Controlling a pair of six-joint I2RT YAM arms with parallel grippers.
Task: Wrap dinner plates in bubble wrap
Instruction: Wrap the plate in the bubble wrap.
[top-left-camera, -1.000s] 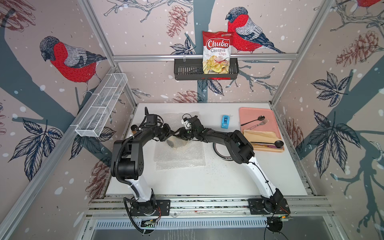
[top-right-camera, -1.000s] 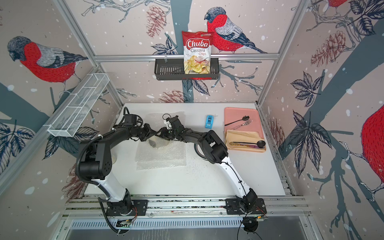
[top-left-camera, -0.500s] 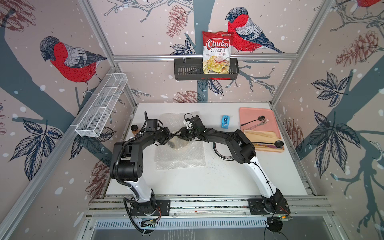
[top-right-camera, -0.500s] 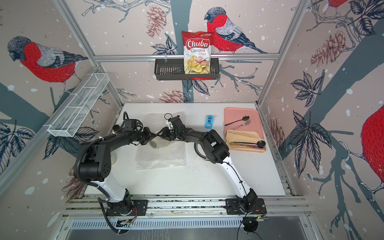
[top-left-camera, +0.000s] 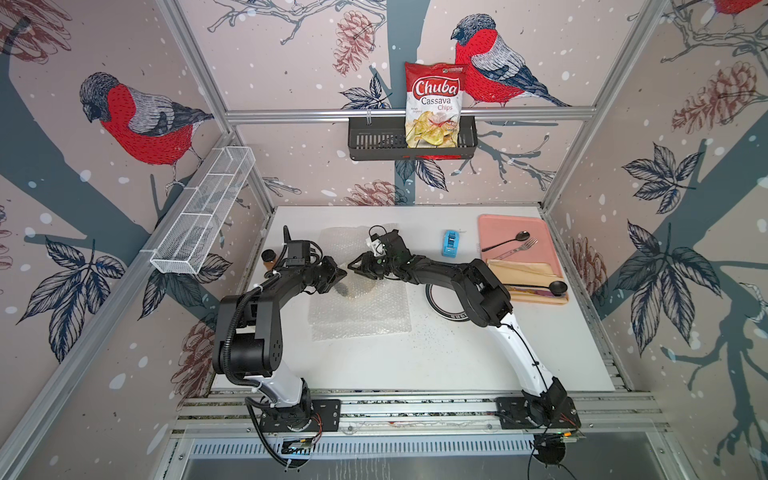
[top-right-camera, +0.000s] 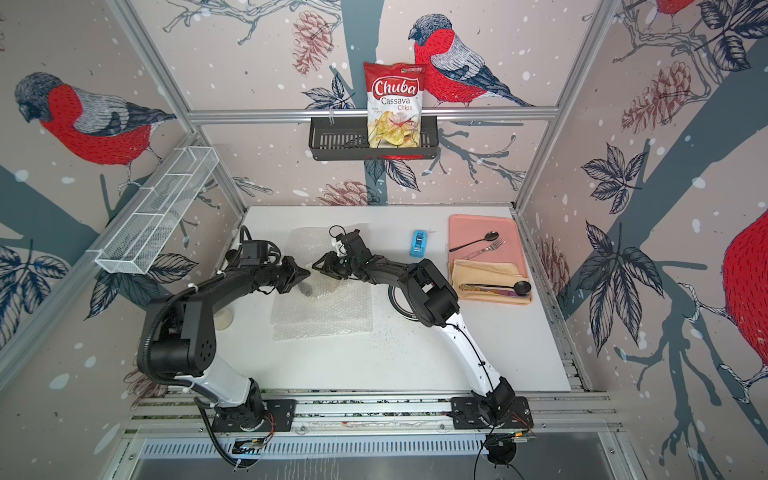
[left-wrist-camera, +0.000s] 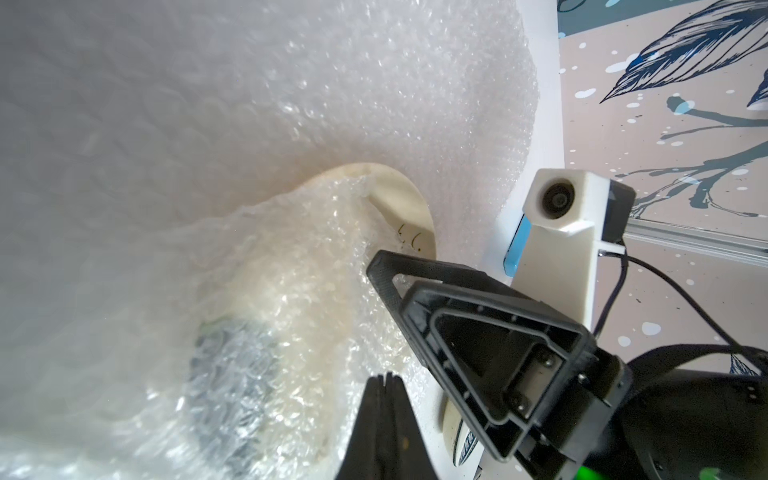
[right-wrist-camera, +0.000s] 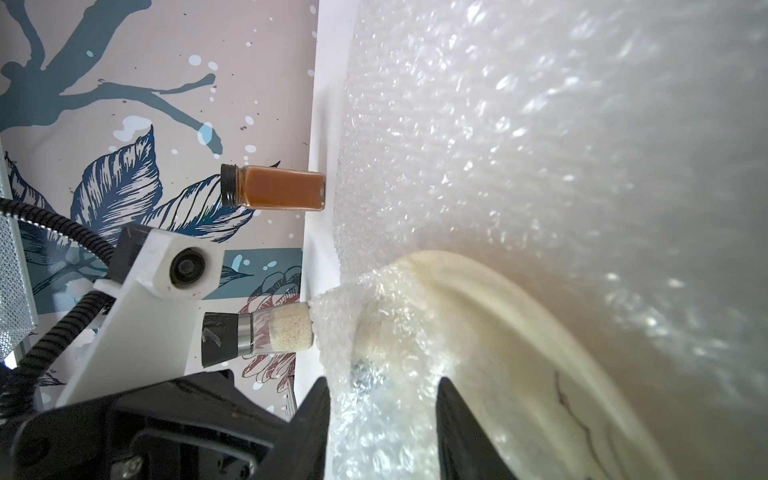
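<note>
The right pincer (right-wrist-camera: 382, 384) is part open over the wrapped plate (right-wrist-camera: 532, 332). The left pincer (left-wrist-camera: 384, 384), tips together, sits just opposite. Judging from this, hold the right pincer still while the left tucks loose film flat.

The left gripper (top-left-camera: 342, 272) is sliding toward 3 o'clock and the right gripper (top-left-camera: 354, 267) is holding still, so their tips are nearly meeting. The wrap (top-left-camera: 345, 243) at 12 o'clock is lying flat.
</note>
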